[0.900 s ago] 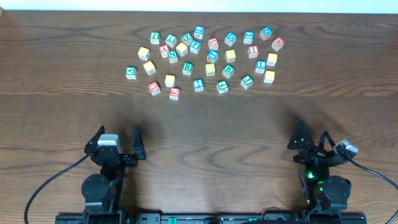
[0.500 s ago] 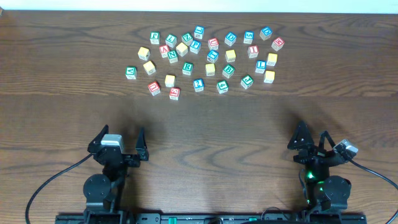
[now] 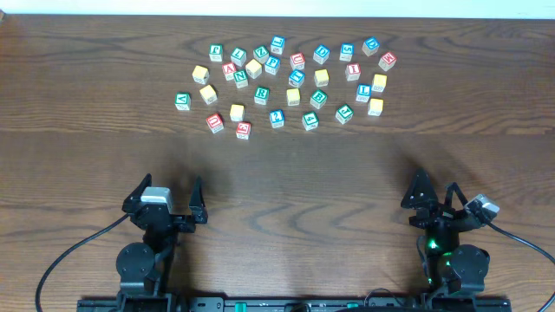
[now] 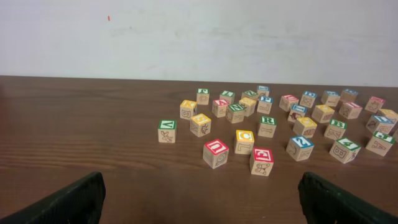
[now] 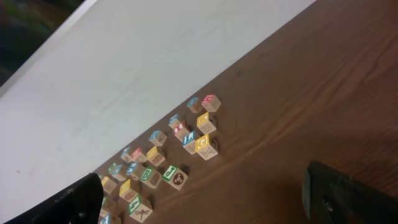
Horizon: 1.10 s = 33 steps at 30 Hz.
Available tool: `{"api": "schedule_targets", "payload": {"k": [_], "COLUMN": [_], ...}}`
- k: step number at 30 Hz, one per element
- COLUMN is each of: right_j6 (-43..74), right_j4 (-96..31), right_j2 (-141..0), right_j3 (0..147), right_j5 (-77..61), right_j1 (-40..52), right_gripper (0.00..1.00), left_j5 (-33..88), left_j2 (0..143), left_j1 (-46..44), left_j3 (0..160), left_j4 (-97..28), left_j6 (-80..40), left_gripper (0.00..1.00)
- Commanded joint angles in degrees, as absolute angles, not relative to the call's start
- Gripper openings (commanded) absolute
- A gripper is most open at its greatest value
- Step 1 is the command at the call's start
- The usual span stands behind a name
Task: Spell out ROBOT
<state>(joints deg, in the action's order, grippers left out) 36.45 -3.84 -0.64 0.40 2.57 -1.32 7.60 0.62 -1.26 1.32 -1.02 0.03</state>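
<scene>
Several wooden letter blocks with coloured tops lie scattered at the far middle of the table. A green R block sits among them, also seen in the left wrist view. My left gripper is open and empty near the front left, far from the blocks; its finger tips frame the left wrist view. My right gripper is open and empty near the front right, tilted, with the blocks far ahead of it.
The dark wood table has bare surface between the blocks and both arms. A white wall stands behind the table's far edge. Cables run from both wrist cameras at the front.
My left gripper has shifted slightly to the right. The right arm and the blocks have not moved.
</scene>
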Motion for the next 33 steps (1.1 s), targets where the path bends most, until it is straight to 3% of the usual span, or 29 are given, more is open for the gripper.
{"api": "schedule_targets", "payload": {"k": [1, 19, 33], "right_j6": [36.62, 36.62, 36.62], "right_j4": [-3.99, -3.99, -3.99], "right_j2": [-0.32, -0.32, -0.32], "right_j3": [0.32, 0.32, 0.32], "right_j5": [2.85, 2.85, 2.85], "right_j1": [-1.41, -1.41, -1.41], "right_gripper": [0.99, 0.99, 0.99], "left_j5": [7.92, 7.94, 7.97], "left_j2": [0.23, 2.39, 17.82], "left_j1": [-1.43, -1.43, -1.43], "left_j3": [0.75, 3.05, 12.01], "left_j4": [-0.56, -0.10, 2.92], "left_j6": [0.23, 0.23, 0.21], "left_gripper": [0.97, 0.98, 0.98]}}
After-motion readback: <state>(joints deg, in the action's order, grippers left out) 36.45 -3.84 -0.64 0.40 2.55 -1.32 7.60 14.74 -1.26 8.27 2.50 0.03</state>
